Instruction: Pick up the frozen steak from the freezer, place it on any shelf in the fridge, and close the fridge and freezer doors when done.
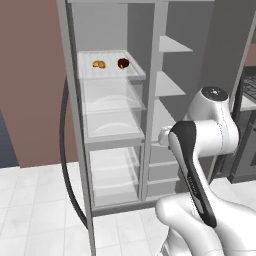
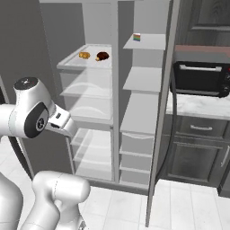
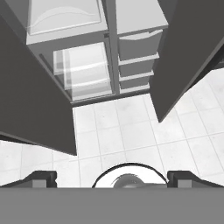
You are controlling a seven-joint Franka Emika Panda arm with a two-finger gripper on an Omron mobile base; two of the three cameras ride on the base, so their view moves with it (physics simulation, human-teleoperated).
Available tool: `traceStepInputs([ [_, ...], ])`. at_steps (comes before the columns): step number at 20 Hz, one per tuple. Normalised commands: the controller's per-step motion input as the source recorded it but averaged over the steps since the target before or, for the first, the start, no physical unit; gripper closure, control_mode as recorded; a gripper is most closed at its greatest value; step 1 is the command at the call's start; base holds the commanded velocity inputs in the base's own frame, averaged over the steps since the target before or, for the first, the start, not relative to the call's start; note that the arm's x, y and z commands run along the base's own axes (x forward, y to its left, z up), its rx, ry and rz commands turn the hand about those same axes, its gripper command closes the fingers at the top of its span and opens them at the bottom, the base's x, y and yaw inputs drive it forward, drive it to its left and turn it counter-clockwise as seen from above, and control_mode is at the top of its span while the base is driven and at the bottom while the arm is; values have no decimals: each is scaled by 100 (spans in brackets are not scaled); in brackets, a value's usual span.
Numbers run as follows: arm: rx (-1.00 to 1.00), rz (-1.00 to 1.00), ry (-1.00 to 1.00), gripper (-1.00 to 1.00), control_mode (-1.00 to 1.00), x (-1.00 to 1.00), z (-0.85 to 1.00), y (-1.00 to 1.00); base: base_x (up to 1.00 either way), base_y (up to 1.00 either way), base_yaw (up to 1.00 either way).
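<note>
Frozen steak (image 1: 123,63) near shelf (image 1: 112,74) front edge

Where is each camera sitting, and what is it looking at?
Left base view: behind the arm's left, facing the open fridge; the white arm rises lower right.
Right base view: behind its right, facing fridge, freezer and a black oven; arm lower left.
Hand view: on the hand, looking down at floor tiles and lower drawers; the fingers stand apart.
Both base views share the frozen steak on the top shelf.
</note>
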Motion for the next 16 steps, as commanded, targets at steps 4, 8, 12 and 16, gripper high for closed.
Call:
traceStepInputs([
  [4, 0, 0, 0, -100, 100, 0, 0, 0, 0, 0, 0],
  [8, 0, 0, 0, -100, -100, 0, 0, 0, 0, 0, 0],
  [12, 0, 0, 0, -100, -100, 0, 0, 0, 0, 0, 0],
  [16, 0, 0, 0, -100, -100, 0, 0, 0, 0, 0, 0],
])
